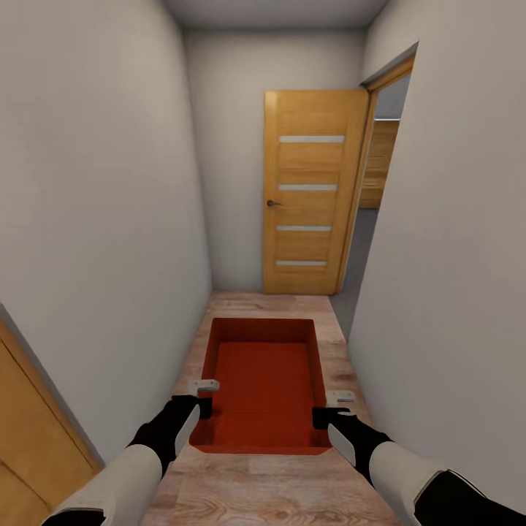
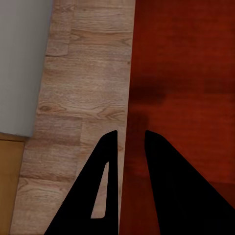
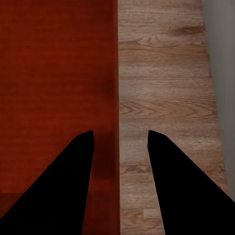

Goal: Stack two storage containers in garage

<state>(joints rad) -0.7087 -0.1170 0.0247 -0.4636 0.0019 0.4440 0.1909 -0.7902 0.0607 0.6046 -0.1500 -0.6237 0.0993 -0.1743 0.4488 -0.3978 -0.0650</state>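
both grippers, left gripper (image 1: 205,398) and right gripper (image 1: 330,409), gripping side rims of orange bin (image 1: 267,383), carrying it down hallway toward slatted door (image 1: 310,191); next: turning through opening right of door.

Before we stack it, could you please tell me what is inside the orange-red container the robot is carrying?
The storage container looks empty: only its ribbed red bottom shows. The left hand and right hand straddle its side walls. The near inner wall is hidden from the head camera.
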